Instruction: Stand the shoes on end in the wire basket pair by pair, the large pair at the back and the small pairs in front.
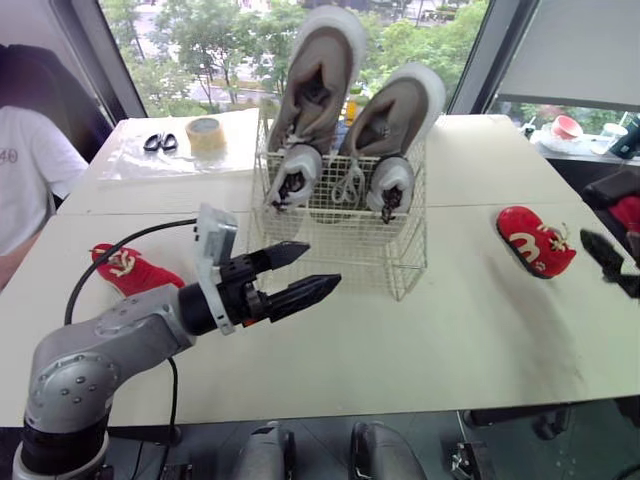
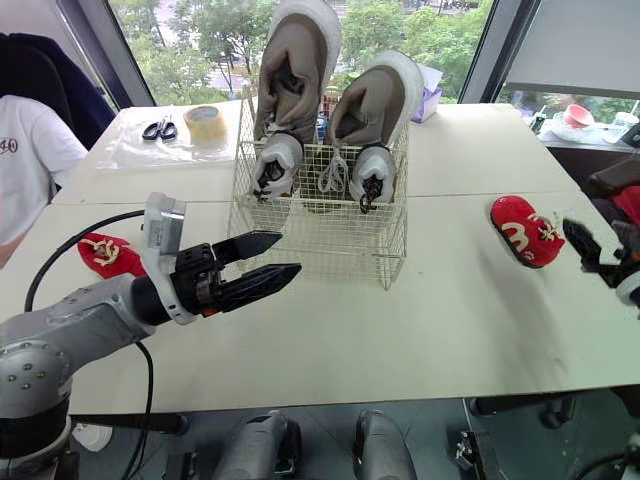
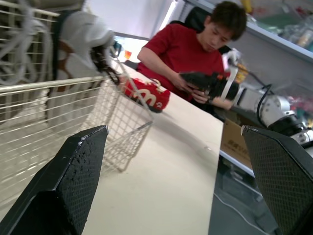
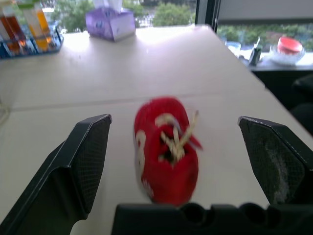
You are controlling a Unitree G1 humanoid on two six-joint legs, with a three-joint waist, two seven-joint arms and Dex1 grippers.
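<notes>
Here, spread left fingers (image 1: 305,292) point toward wire basket (image 1: 345,236).

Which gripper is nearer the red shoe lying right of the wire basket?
Right. The right gripper is open just beside that red shoe, facing it; the left gripper hovers open before the wire basket, much farther off.

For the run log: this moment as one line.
basket: large pair back, small pair front | red shoes: both on table | left gripper: open near basket | right gripper: open facing red shoe
</notes>
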